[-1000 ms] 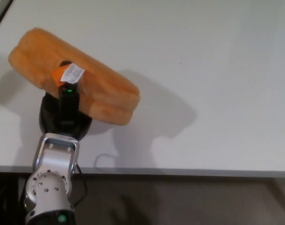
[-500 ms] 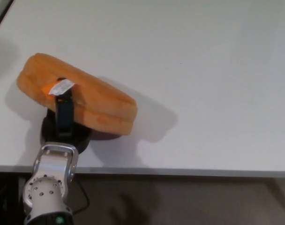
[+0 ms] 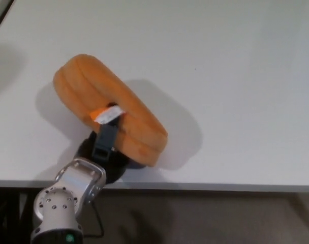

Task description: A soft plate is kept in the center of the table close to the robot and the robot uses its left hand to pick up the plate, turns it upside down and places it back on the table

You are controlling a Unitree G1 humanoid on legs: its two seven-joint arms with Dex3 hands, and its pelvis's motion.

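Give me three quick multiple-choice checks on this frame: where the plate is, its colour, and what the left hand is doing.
1. Where is the plate?
A. near the table's front-left edge
B. at the far right corner
C. on the floor

2. What colour is the plate?
A. blue
B. orange
C. white

3. What is the left hand doing?
A. open, away from the plate
B. out of view
C. closed on the plate

Answers: 1 A, it sits over the near left part of the table. 2 B, its plush surface is orange. 3 C, a black finger wraps over its rim by the white tag.

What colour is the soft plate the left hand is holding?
Orange, with a small white tag on it; the plate shows clearly in the head view, gripped by the left hand.
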